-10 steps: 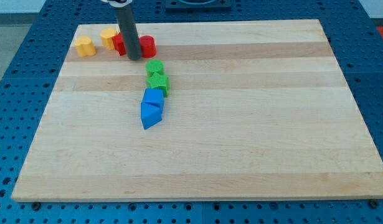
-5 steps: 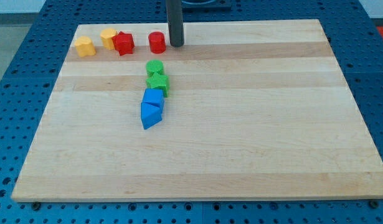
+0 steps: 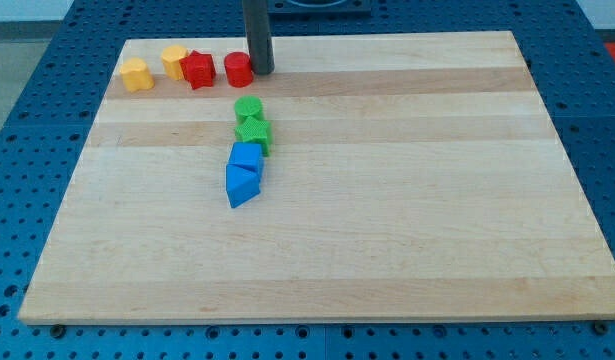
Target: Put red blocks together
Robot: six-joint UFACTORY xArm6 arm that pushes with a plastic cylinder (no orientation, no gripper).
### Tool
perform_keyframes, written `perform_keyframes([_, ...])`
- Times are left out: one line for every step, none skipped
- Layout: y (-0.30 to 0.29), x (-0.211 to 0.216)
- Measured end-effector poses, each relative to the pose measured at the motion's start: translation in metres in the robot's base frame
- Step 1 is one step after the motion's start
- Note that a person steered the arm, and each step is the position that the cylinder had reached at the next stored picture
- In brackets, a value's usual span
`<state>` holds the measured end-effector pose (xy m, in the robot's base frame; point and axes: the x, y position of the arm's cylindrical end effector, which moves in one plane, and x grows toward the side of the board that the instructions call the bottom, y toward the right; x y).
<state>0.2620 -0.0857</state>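
Note:
Two red blocks sit near the board's top left. A red star-like block (image 3: pixel 198 70) rests against a yellow block (image 3: pixel 174 61). A red cylinder (image 3: pixel 237 69) stands just to its right, with a small gap between them. My tip (image 3: pixel 262 70) touches the red cylinder's right side. The rod rises out of the view's top.
A second yellow block (image 3: pixel 135 74) lies at the far left. Two green blocks (image 3: pixel 251 123) and two blue blocks (image 3: pixel 244 172) form a column below the red cylinder. The wooden board (image 3: pixel 407 200) rests on a blue pegboard table.
My tip moved from between the red blocks round to the cylinder's right side, then pushed the cylinder left towards the red star-like block.

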Motion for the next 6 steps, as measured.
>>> perform_keyframes([-0.006,0.0])
perform_keyframes([-0.015,0.0])
perform_keyframes([-0.018,0.0])
perform_keyframes([-0.018,-0.006])
perform_keyframes([-0.021,-0.027])
perform_keyframes([-0.047,-0.036])
